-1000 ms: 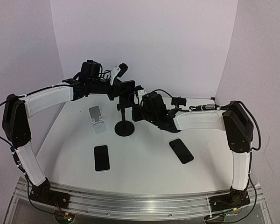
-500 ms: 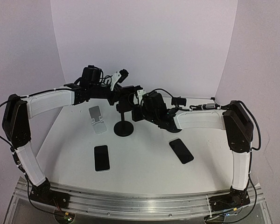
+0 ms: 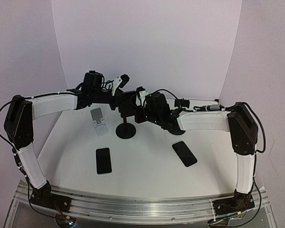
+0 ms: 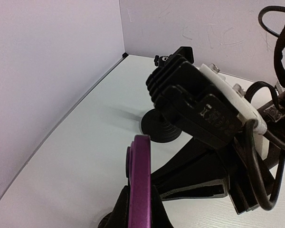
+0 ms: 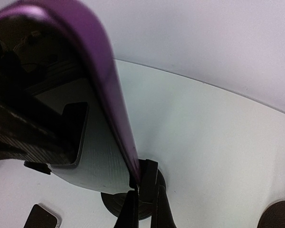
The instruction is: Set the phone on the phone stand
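A purple-edged phone (image 4: 141, 161) stands on edge in my left gripper (image 4: 141, 202), which is shut on it. In the top view that gripper (image 3: 122, 98) holds it right over the head of the black phone stand (image 3: 126, 129), a post on a round base. My right gripper (image 3: 138, 112) comes in from the right and is shut on the stand's black clamp piece (image 5: 150, 176). In the right wrist view the phone (image 5: 102, 76) slants down, and its lower corner meets that clamp just above my gripper (image 5: 145, 208). The stand's base (image 4: 160, 129) shows below.
A small white folding stand (image 3: 99, 121) sits left of the black one. Two dark phones lie flat on the white table, one front left (image 3: 103, 160) and one front right (image 3: 184, 153). Walls close in at the back and on both sides.
My left gripper has carried the phone down and a little right, onto the stand's head. The right gripper has stayed on the clamp.
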{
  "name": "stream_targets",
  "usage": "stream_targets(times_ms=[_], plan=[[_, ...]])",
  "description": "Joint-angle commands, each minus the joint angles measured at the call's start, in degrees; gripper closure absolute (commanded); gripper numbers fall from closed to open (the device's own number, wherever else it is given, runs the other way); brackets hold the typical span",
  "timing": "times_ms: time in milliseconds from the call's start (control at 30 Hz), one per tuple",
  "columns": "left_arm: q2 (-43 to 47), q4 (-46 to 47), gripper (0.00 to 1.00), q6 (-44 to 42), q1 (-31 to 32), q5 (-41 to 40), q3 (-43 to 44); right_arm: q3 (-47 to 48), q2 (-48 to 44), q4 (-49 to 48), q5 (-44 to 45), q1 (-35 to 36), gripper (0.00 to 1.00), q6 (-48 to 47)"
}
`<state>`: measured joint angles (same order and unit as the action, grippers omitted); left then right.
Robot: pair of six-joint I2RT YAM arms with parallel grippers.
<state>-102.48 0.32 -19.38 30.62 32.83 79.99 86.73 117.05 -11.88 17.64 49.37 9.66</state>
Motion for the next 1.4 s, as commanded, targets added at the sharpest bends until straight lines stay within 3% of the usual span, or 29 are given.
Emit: stream_targets(times_ms=[0, 433, 500, 600, 733, 933, 1033, 1200, 1367], plan=[[-3.5, -3.5, 1.0, -1.3, -6.1, -7.7, -4.3, 2.1, -1.5, 1.6, 3.5, -1.1, 1.0, -0.8], [-4.6, 2.5, 1.0, -2.1, -6.3, -1.3, -4.1, 3.3, -0.8, 2.5, 6.2, 0.4, 1.0, -0.3], [-4.7, 2.6, 1.0, -2.0, -6.5, -1.0, -4.0, 3.4, -0.8, 2.5, 6.0, 0.4, 0.96, -0.2], [-4.7, 2.3, 1.0, -3.0, -6.6, -0.5, -3.8, 3.5, -0.9, 2.5, 5.5, 0.4, 0.77, -0.2], [-4.7, 1.2, 1.0, -4.1, -6.6, 2.2, -3.6, 3.1, -1.6, 2.4, 5.7, 0.4, 0.61, 0.0], [-5.6, 0.1, 1.0, -5.1, -6.9, 7.4, -1.5, 1.8, -3.0, 2.4, 5.9, 0.4, 0.52, -0.2], [-7.0, -2.2, 1.0, -5.3, -7.9, 14.3, 1.3, 0.9, -3.8, 2.5, 6.3, 0.4, 0.48, -0.2], [-11.0, -4.0, 1.0, -5.5, -8.3, 23.9, 5.6, -1.0, -5.7, 2.6, 7.6, 0.4, 0.45, -0.4], [-13.6, -4.5, 1.0, -4.8, -7.2, 27.8, 9.3, -3.0, -8.6, 2.8, 9.6, 0.4, 0.43, -0.9]])
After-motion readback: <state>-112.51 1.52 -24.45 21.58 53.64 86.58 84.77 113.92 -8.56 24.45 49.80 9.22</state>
